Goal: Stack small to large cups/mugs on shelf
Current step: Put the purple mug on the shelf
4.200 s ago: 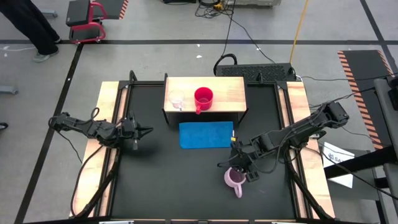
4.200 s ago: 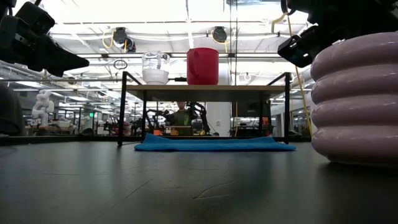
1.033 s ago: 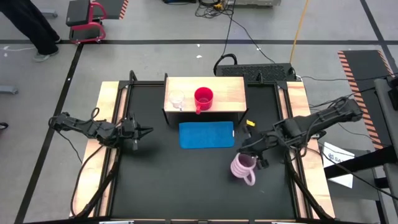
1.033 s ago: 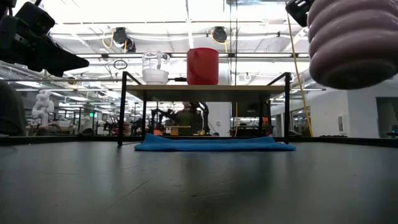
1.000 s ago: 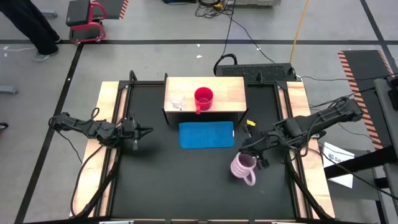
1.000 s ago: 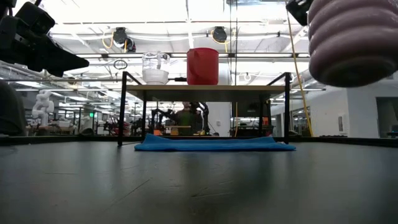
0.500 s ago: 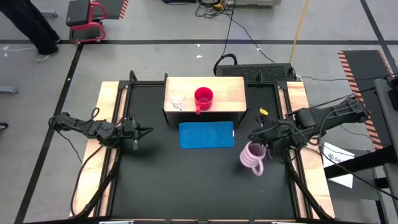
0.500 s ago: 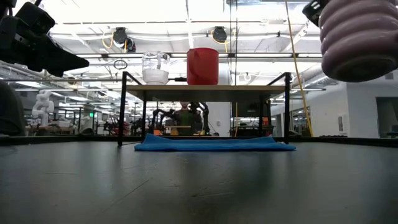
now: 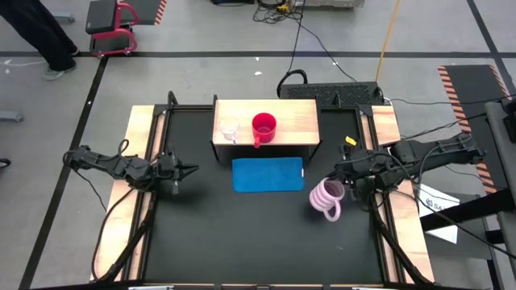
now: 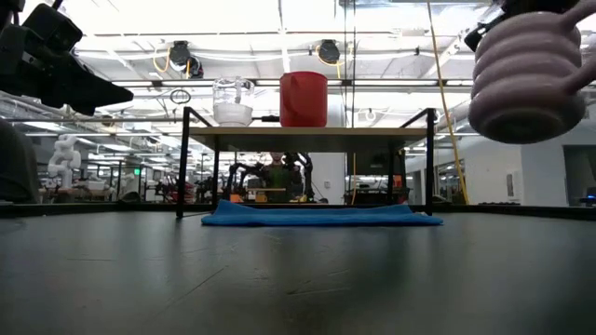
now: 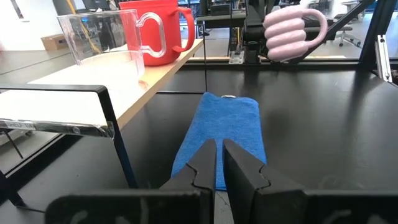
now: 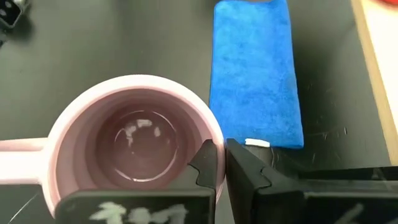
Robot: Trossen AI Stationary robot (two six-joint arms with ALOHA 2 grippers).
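1. Shelf (image 9: 286,113), a light wooden rectangular board on thin, open black side frames, is standing at the far middle of the black table (image 9: 242,234); every entry below is placed from it.
2. Small clear glass cup (image 9: 229,128) is sitting on the shelf's board toward its left end, its handle facing the near edge.
3. Mid-size red mug (image 9: 264,126) is sitting just beside the glass cup on its right, near the board's middle, its handle pointing to the shelf's near edge.
4. Flat blue cloth mat (image 9: 268,175) is lying on the table directly in front of the shelf, narrower than the board.
5. Ribbed lilac mug (image 9: 326,198) is hanging clear of the table, in front of the shelf's right end and just right of the mat; in the low view (image 10: 526,79) its base is riding at about the height of the board.
6. Right gripper (image 12: 220,163) is pinching the lilac mug's rim, one finger inside the wall and one outside, mouth up.
7. Left gripper (image 9: 184,170) is waiting off the shelf's left end, above the table, fingers nearly together with only a thin slit between them, holding nothing.
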